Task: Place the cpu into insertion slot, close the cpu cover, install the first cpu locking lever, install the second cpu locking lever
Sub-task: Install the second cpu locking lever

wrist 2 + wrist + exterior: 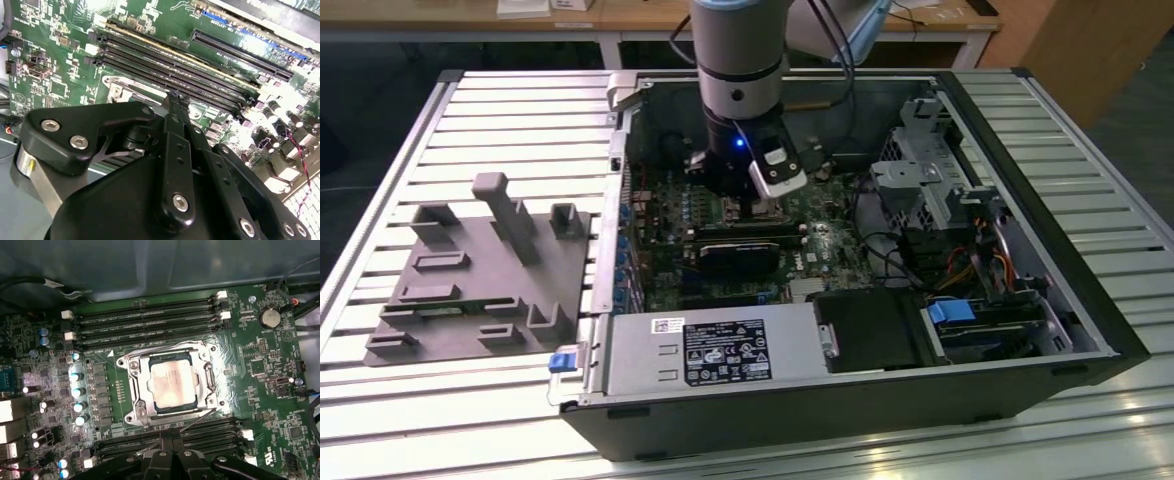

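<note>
**Gripper low over the motherboard, chip seated under its frame**

The gripper [172, 102] has its two black fingers [175, 150] drawn together to a narrow tip, with nothing visibly held between them; from the first wrist view the tips [170, 447] seem to sit just above the memory slots [165, 432] beside the socket, though contact cannot be judged.

Just beyond the tips lies the insertion slot [167, 385], and the cpu [170, 383] rests flat inside it, its silver top showing through the window of the cpu cover [136, 382], which lies down over the chip. A thin locking lever [162, 349] runs along the socket's far edge.

In the exterior view the arm [740, 70] reaches straight down into the open computer case [1014, 240], over the green motherboard [834, 245]. The case also holds a grey power supply box [707, 350]. On the exterior view's left, a grey fixture tray [467, 280] sits on the slatted table [400, 400].
</note>
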{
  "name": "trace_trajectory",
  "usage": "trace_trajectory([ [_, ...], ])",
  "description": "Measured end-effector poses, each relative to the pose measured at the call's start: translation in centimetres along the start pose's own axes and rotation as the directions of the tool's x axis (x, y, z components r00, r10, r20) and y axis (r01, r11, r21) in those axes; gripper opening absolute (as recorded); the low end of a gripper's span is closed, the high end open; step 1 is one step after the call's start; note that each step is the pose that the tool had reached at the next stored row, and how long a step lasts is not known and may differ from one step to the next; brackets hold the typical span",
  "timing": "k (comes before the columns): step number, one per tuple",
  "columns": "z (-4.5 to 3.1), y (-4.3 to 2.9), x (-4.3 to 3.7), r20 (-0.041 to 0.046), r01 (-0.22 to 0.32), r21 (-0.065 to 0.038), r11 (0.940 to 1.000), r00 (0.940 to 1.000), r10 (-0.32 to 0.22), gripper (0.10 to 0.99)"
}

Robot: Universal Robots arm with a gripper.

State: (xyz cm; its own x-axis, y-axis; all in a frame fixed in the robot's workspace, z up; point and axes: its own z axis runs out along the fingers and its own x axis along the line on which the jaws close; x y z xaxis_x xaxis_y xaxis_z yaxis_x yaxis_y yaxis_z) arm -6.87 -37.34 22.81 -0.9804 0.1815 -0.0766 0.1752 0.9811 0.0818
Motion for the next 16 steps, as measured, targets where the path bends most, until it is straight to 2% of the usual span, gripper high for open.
trace_trajectory([
  [10, 0.45, -1.29, 0.18, -0.0136, -0.007, -0.074, 0.9972, 0.9999, 0.006, 0.106],
  [16, 0.51, -1.38, 0.29, -0.0147, -0.008, -0.079, 0.9968, 0.9999, 0.007, 0.106],
])
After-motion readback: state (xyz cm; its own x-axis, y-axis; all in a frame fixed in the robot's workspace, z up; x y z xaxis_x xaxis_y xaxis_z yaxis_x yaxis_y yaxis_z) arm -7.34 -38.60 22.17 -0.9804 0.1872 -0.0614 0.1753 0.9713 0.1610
